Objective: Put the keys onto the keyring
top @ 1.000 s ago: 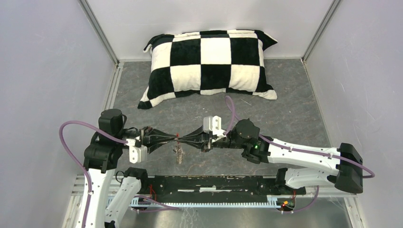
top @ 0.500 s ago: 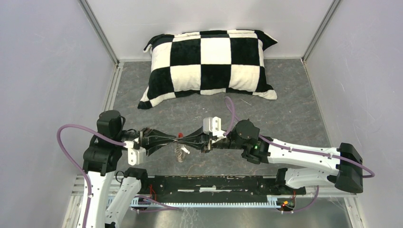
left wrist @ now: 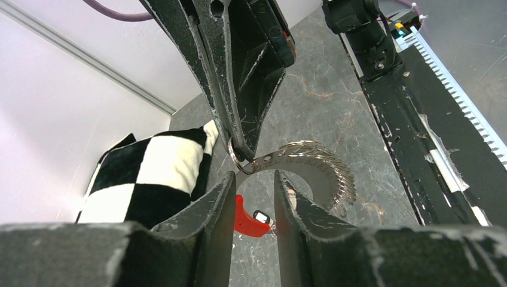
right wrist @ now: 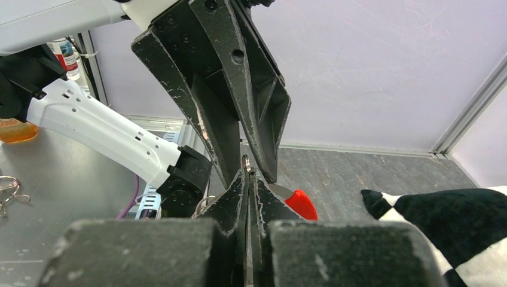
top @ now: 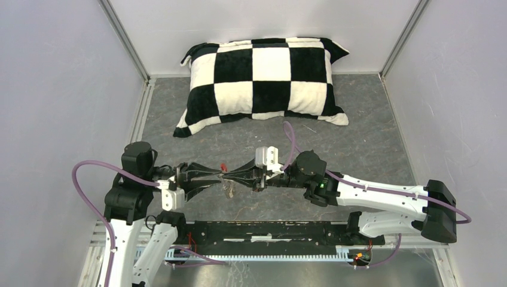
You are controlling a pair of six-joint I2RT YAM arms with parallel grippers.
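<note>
Meeting point: in the top view the two arms come tip to tip above the counter (top: 359,143), at 6 o'clock from the pillow (top: 263,78).
Left fingers (top: 206,175): they reach in from 9 o'clock and point toward 3 o'clock. In their own wrist view they stand a narrow gap apart.
Left grip: the red sleeve (left wrist: 244,220) shows low in that gap, one end hidden behind a finger. I cannot tell whether it is clamped or only lies behind them.
Right fingers (top: 240,175): they reach in from 3 o'clock and point toward 9 o'clock. They are pressed almost flat together, with only a sliver between them.
Right grip: there it is, a thin silvery wire edge pinched right at the tips. The left wrist view shows it as a small loop at the end of the coil.
Keyring (left wrist: 317,164): it is held up off the counter between the two sets of tips. From the pinched loop the coil arcs away and droops. In the top view it hangs as a small grey clump at 6 o'clock of the tips.
Red sleeve, top view: a small red dot at 12 o'clock of the tips, on the pillow side.
Red sleeve, right wrist view: it pokes out at 3 o'clock of the right fingers, just under a left fingertip.
Pillow: black and white checks, flat at the far end of the counter and well apart from both arms.
</note>
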